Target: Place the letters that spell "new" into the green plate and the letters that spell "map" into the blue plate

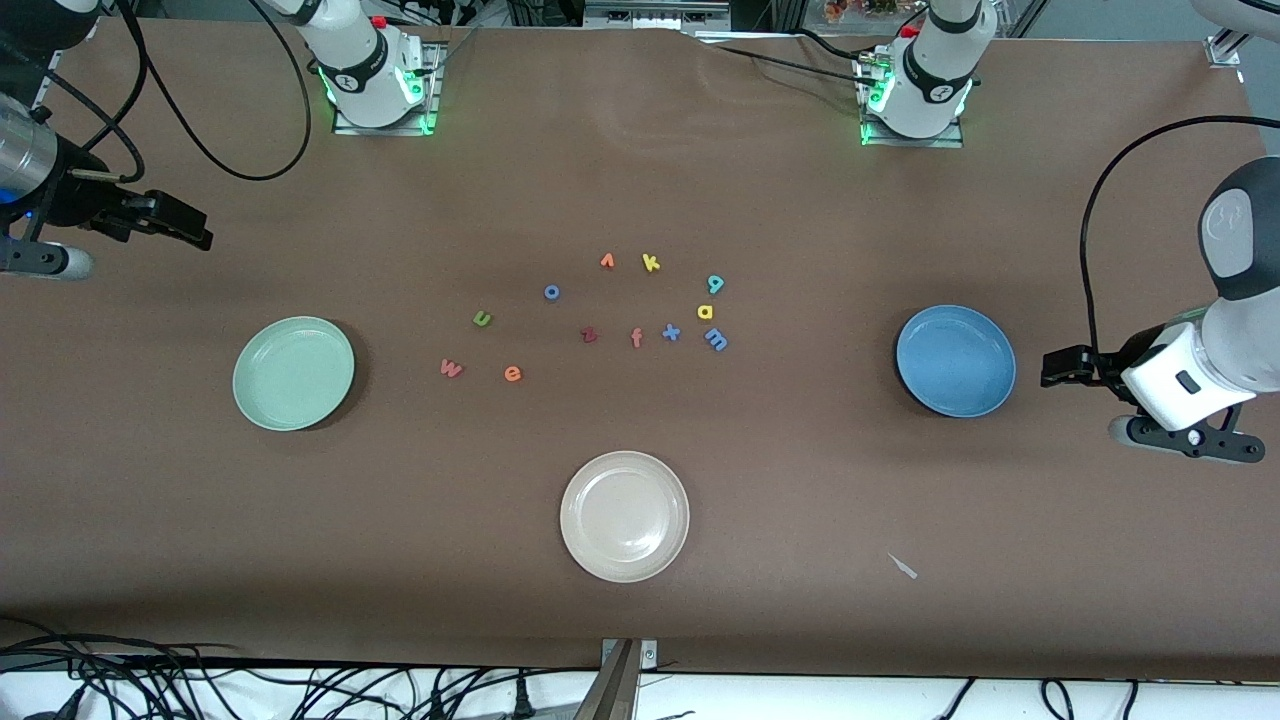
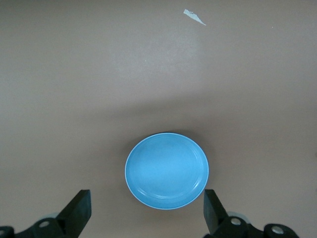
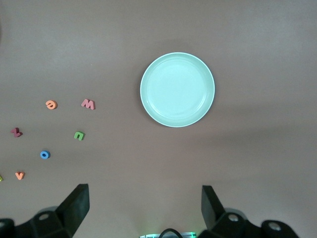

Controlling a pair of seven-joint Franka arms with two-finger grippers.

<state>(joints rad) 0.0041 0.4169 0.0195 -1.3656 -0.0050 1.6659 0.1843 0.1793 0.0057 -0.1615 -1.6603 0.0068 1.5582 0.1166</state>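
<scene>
Brown table (image 1: 640, 620), letters scattered mid-surface.
Left gripper (image 2: 147, 213) and right gripper (image 3: 144, 208) hung spread, empty; cables (image 1: 200, 680) trailed along the edge.

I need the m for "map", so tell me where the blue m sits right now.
In the front view, the blue m lies on the table at the letter cluster's edge toward the blue plate, just nearer the camera than the yellow a, beside the blue x.

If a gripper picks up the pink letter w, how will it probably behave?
The pink w looks tiny and flat, so it is probably very light and may slide when nudged. It lies flat on the table, so rolling or tipping seems unlikely, and gripping its thin edges may be difficult.
</scene>
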